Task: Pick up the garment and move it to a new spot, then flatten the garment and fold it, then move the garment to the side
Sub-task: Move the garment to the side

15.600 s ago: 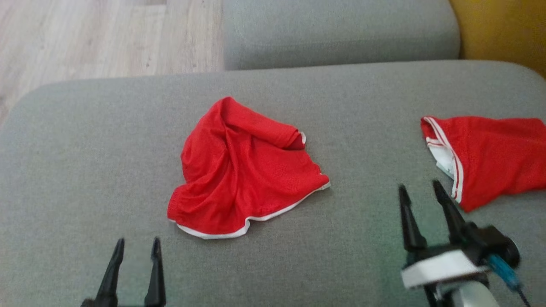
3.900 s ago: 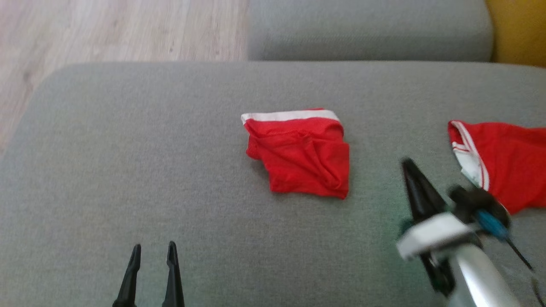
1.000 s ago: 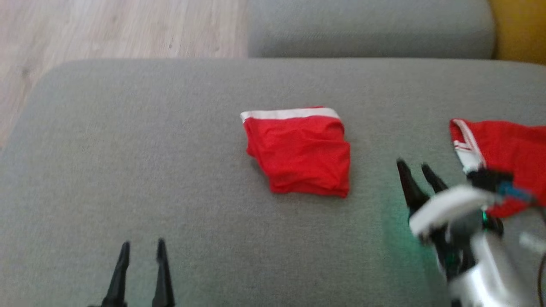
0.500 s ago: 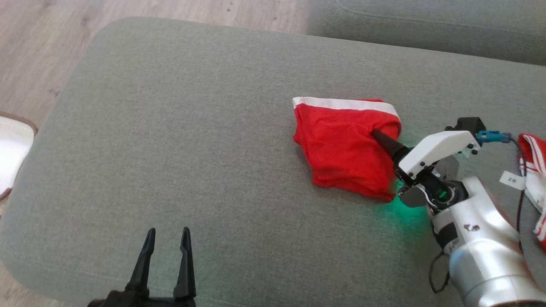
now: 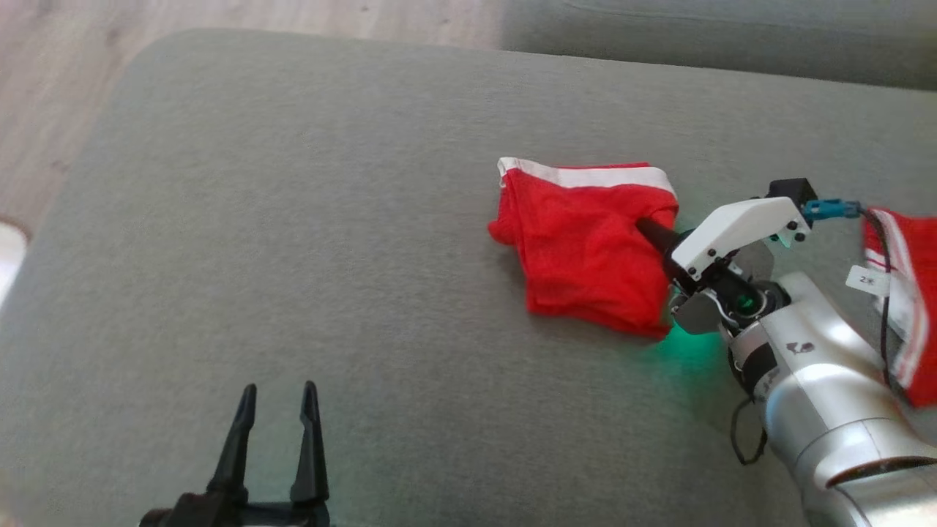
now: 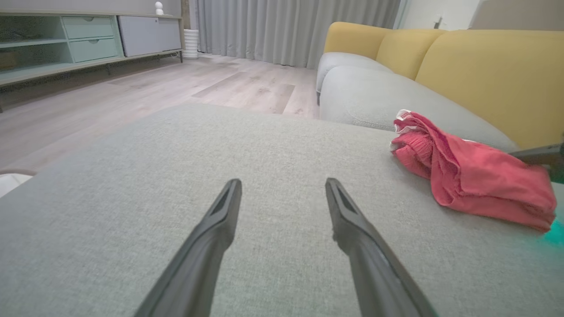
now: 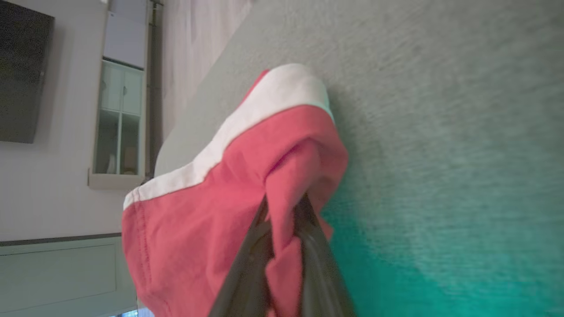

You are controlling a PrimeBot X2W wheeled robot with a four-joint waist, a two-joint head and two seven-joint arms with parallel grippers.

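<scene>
The right gripper (image 7: 284, 203) has its 2 dark fingers (image 7: 249, 259) squeezed tight on a fold of the red garment (image 7: 189, 229), w/ a strip of red cloth stuck btw them. The garment is folded into a rough square & lies on the grey cushion (image 7: 440, 97). A white band (image 7: 246, 136) runs along its far edge. A green glow (image 7: 440, 273) lights the cushion near the fingers. Far off: wood floor (image 7: 194, 35), a white wall (image 7: 53, 189), a dark TV (image 7: 22, 75), a cupboard w/ open shelves (image 7: 116, 123) & a low pale-green cabinet (image 7: 57, 277).
</scene>
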